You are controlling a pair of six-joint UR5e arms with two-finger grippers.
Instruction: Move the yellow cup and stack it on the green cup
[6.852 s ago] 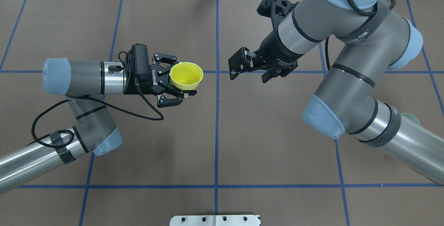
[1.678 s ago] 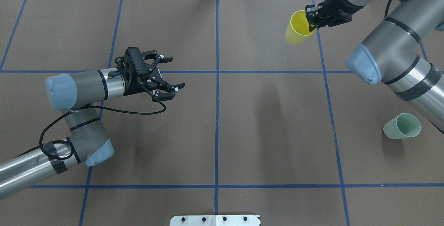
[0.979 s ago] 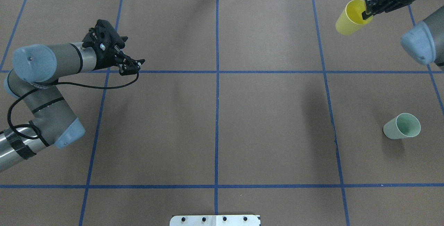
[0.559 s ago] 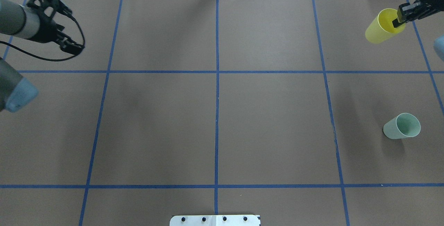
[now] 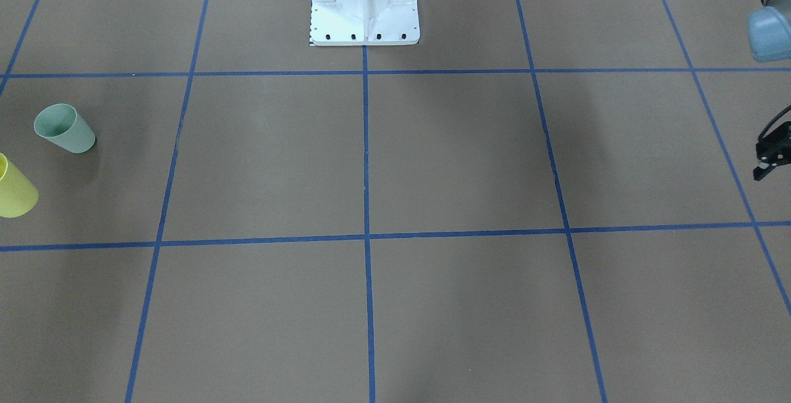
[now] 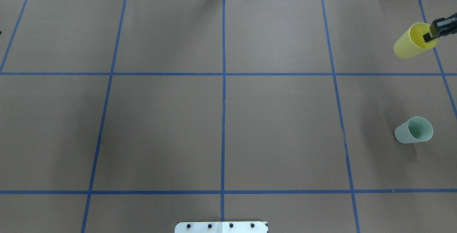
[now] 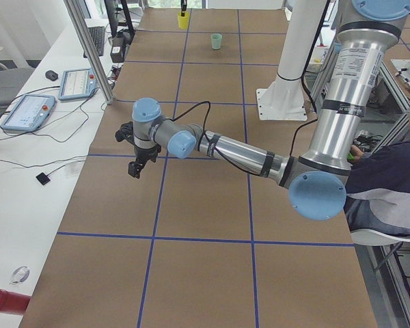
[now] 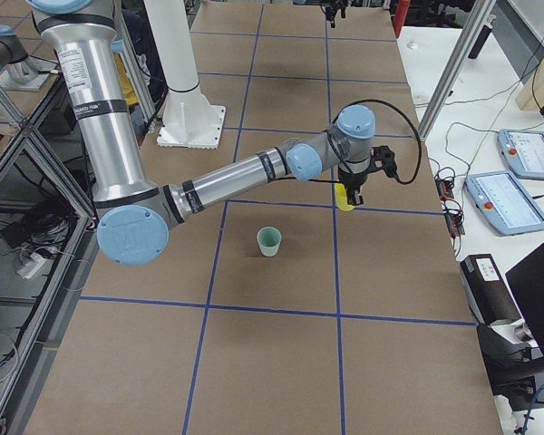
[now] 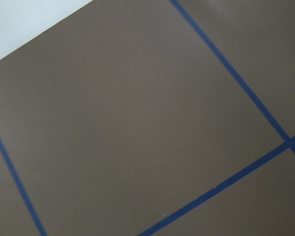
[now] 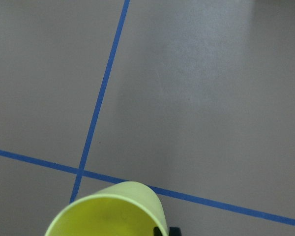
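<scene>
desk (image 6: 160,129): brown sheet ruled into large squares by blue lines. it carries the green cup (image 6: 413,130), taken here as the reference for all positions.

right arm (image 8: 245,172): the near, large arm in the right-end view, stretched low over the desk. its wrist ends beyond the green cup, on the side away from the robot.

left arm (image 7: 239,154): reaches toward the end of the desk opposite the green cup, well apart from it.

pedestal (image 5: 364,1): white, bolted at the middle of the robot's edge, well apart from the green cup.

left gripper (image 5: 766,159): only a black sliver enters the front-facing view, at the far end of the desk from the green cup. its jaws are spread wide. its wrist camera sees only brown sheet and blue lines.

right gripper (image 6: 430,34): beyond the green cup, away from the robot. its jaws are clenched on the rim of the yellow cup (image 6: 410,43), one finger inside the mouth.

yellow cup: bright, tapered, mouth up, hanging from those jaws. it is well apart from the green cup, near the same end of the desk, and a blue line runs between the two in the overhead view. in the right wrist view its rim sits at the lower edge.

green cup: pale, tapered, standing upright on its narrow foot, mouth up.
</scene>
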